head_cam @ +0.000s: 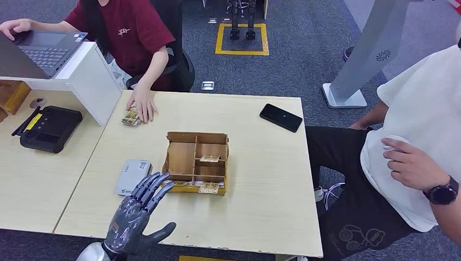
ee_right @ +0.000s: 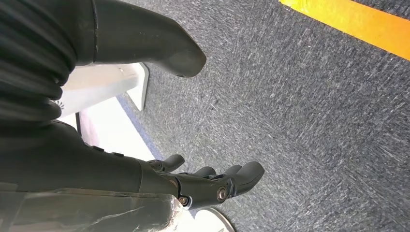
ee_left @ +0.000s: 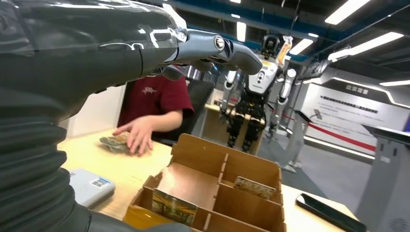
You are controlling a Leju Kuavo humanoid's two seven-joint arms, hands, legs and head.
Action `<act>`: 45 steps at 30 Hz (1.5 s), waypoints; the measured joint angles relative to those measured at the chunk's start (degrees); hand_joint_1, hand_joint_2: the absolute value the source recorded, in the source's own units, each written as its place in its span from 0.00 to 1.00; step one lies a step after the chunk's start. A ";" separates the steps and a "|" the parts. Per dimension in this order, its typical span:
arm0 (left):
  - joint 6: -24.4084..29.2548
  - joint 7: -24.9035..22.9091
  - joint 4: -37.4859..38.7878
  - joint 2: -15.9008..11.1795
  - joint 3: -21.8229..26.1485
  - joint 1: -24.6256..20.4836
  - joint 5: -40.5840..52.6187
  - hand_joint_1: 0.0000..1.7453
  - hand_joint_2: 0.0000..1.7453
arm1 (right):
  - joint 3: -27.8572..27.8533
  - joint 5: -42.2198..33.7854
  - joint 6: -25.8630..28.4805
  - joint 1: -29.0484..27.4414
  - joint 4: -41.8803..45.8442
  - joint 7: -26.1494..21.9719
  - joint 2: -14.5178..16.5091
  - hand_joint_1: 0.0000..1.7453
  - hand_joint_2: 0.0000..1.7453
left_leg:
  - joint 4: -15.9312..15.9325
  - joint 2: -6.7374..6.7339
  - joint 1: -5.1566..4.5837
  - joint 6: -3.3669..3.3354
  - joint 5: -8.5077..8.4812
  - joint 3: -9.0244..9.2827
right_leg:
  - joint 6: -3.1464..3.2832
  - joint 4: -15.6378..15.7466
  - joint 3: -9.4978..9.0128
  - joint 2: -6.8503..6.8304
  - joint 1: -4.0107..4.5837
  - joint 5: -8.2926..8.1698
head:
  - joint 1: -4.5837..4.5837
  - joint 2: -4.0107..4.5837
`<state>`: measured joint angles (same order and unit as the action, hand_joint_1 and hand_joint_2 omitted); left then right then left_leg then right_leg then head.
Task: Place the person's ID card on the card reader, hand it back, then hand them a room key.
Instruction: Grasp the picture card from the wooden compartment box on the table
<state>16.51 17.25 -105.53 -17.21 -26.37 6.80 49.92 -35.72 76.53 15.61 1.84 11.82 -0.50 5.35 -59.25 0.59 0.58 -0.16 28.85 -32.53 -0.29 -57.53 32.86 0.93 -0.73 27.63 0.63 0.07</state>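
Observation:
My left hand (head_cam: 137, 213) hovers over the near table edge with fingers spread and nothing in it, just in front of the grey card reader (head_cam: 132, 176) and left of the wooden card box (head_cam: 196, 162). The box holds room key cards (head_cam: 209, 159) in its compartments and shows again in the left wrist view (ee_left: 217, 188), with the reader (ee_left: 89, 186) beside it. A person in a red shirt presses a hand (head_cam: 142, 103) on a small stack of cards (head_cam: 130, 118) at the far edge. My right hand (ee_right: 203, 181) hangs over the carpet, fingers loosely apart, holding nothing.
A black phone (head_cam: 280, 117) lies at the far right of the table. A second person in a white shirt (head_cam: 418, 147) sits at the right. A black device (head_cam: 49, 128) stands on the left desk, and a laptop on a white raised stand.

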 joint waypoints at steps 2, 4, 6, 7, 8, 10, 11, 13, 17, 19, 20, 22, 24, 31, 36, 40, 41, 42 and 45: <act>5.57 -5.37 0.78 -0.14 -2.50 1.73 9.62 0.00 1.00 | -0.47 0.52 0.00 0.05 0.00 0.16 0.02 0.00 1.00 | 0.00 0.02 -0.01 0.00 0.00 0.00 | 0.00 0.00 -0.01 -0.01 -0.01 0.00 | 0.00 0.00; 11.24 -10.90 2.87 1.02 -3.87 2.37 18.34 0.00 1.00 | -0.67 1.15 0.00 0.11 0.00 0.23 0.04 0.00 1.00 | 0.00 0.03 -0.02 -0.01 0.00 -0.01 | 0.00 0.00 -0.02 -0.03 -0.02 0.00 | 0.00 0.00; 13.26 -12.85 4.65 1.98 -4.28 2.36 21.08 0.00 1.00 | -0.67 1.34 0.00 0.15 0.00 0.23 0.06 0.00 1.00 | 0.00 0.03 -0.03 -0.01 0.00 -0.01 | -0.01 0.00 -0.02 -0.03 -0.02 0.00 | 0.00 0.00; 13.75 -13.45 5.37 2.36 -4.47 2.34 21.73 0.00 1.00 | -0.67 1.37 0.00 0.17 0.00 0.24 0.07 0.00 1.00 | -0.01 0.03 -0.03 -0.01 0.00 -0.01 | -0.01 0.00 -0.02 -0.03 -0.02 0.00 | 0.00 0.00; 14.17 -14.23 6.04 2.68 -4.60 2.31 22.44 0.00 1.00 | -0.67 1.41 0.00 0.19 0.00 0.25 0.08 0.00 1.00 | -0.01 0.03 -0.03 -0.01 0.00 -0.01 | -0.01 0.01 -0.02 -0.03 -0.02 0.00 | 0.00 0.00; 15.50 -16.99 7.79 3.38 -4.64 2.04 24.86 0.00 1.00 | -0.67 1.73 0.00 0.24 0.00 0.30 0.10 0.00 1.00 | -0.01 0.03 -0.03 -0.01 0.00 0.00 | -0.01 0.01 -0.02 -0.03 -0.02 0.00 | 0.00 0.00; 16.24 -18.49 8.93 3.78 -4.64 1.79 26.22 0.00 1.00 | -0.67 1.92 -0.02 0.30 0.00 0.37 0.10 0.00 1.00 | -0.01 0.04 -0.03 -0.01 0.00 0.00 | 0.00 0.00 -0.02 -0.03 -0.02 0.00 | 0.00 -0.01; 17.53 -20.71 11.52 4.59 -4.64 1.14 28.56 0.00 1.00 | -0.67 2.22 -0.03 0.52 0.01 0.41 0.11 0.00 1.00 | -0.01 0.04 -0.02 0.00 0.00 0.01 | 0.00 0.00 -0.02 -0.03 -0.02 0.00 | 0.00 -0.01; 19.83 -22.49 15.68 6.50 -4.55 -0.60 30.42 0.00 1.00 | -0.67 2.56 0.00 1.39 0.08 0.22 0.11 0.00 1.00 | -0.01 0.04 -0.01 0.00 -0.01 0.01 | 0.00 0.00 -0.03 -0.04 -0.01 -0.01 | 0.01 0.00; 19.99 -22.59 17.35 7.69 -4.34 -1.54 29.94 0.00 1.00 | -0.66 2.78 -0.04 1.94 0.09 0.36 0.13 0.00 1.00 | -0.01 0.04 -0.02 0.00 -0.01 0.02 | 0.00 0.00 -0.04 -0.04 -0.01 -0.01 | 0.01 0.00; 19.99 -22.57 18.15 8.31 -4.16 -1.95 29.85 0.00 1.00 | -0.65 2.93 -0.06 2.14 0.09 0.41 0.13 0.00 1.00 | -0.01 0.04 -0.02 0.00 -0.01 0.02 | 0.00 0.00 -0.04 -0.04 -0.01 -0.01 | 0.00 0.00; 20.03 -22.57 19.79 9.52 -3.55 -2.78 30.18 0.00 1.00 | -0.62 3.16 -0.08 2.38 0.09 0.49 0.13 0.00 1.00 | -0.01 0.05 -0.02 0.00 -0.01 0.01 | 0.00 0.00 -0.06 -0.06 -0.02 -0.01 | 0.00 0.00; 20.09 -22.59 21.54 10.59 -2.77 -3.55 30.39 0.00 1.00 | -0.60 3.30 -0.08 2.52 0.10 0.52 0.14 0.00 1.00 | -0.01 0.06 -0.03 -0.01 -0.01 0.01 | 0.00 0.00 -0.06 -0.07 -0.02 -0.01 | 0.00 0.00; 20.87 -21.56 25.65 13.26 -0.79 -5.22 29.04 0.00 1.00 | -0.56 3.41 0.00 2.75 0.11 0.52 0.16 0.00 1.00 | -0.01 0.06 -0.02 -0.01 0.00 0.01 | 0.00 0.00 -0.05 -0.07 -0.02 -0.01 | 0.01 0.00; 20.76 -21.51 27.81 14.65 0.24 -6.31 29.09 0.00 1.00 | -0.50 3.74 0.00 2.79 0.11 0.58 0.18 0.00 1.00 | -0.01 0.06 -0.02 -0.01 -0.01 0.02 | 0.00 0.00 -0.05 -0.07 -0.02 -0.01 | 0.01 0.00; 20.76 -21.18 29.51 15.65 1.18 -7.07 28.78 0.00 1.00 | -0.32 3.86 0.00 2.82 0.11 0.58 0.20 0.00 1.00 | -0.01 0.06 -0.02 -0.01 -0.01 0.02 | 0.00 0.00 -0.05 -0.07 -0.02 -0.01 | 0.01 -0.01; 20.76 -21.04 29.85 15.82 1.36 -7.21 28.66 0.00 1.00 | -0.30 3.86 0.00 2.83 0.11 0.61 0.20 0.00 1.00 | -0.01 0.06 -0.02 -0.01 -0.01 0.02 | 0.00 0.00 -0.05 -0.07 -0.02 -0.01 | 0.00 -0.01; 20.77 -20.90 30.13 16.00 1.52 -7.29 28.56 0.00 1.00 | -0.28 3.86 0.00 2.84 0.11 0.66 0.21 0.00 1.00 | -0.01 0.05 -0.03 -0.01 -0.01 0.02 | 0.00 0.00 -0.05 -0.07 -0.02 -0.01 | 0.01 -0.01; 20.78 -20.71 30.67 16.42 1.90 -7.41 28.37 0.00 1.00 | -0.24 3.86 0.00 2.85 0.11 0.79 0.22 0.00 1.00 | -0.01 0.05 -0.03 -0.01 -0.01 0.01 | 0.00 0.00 -0.05 -0.07 -0.02 -0.01 | 0.01 -0.01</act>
<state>37.29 -3.45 -74.86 -0.80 -24.47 -0.62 78.29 -35.96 80.39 15.61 4.69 11.93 0.29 5.57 -59.26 0.64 0.56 -0.17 28.84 -32.52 -0.30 -57.53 32.81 0.87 -0.75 27.62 0.64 0.05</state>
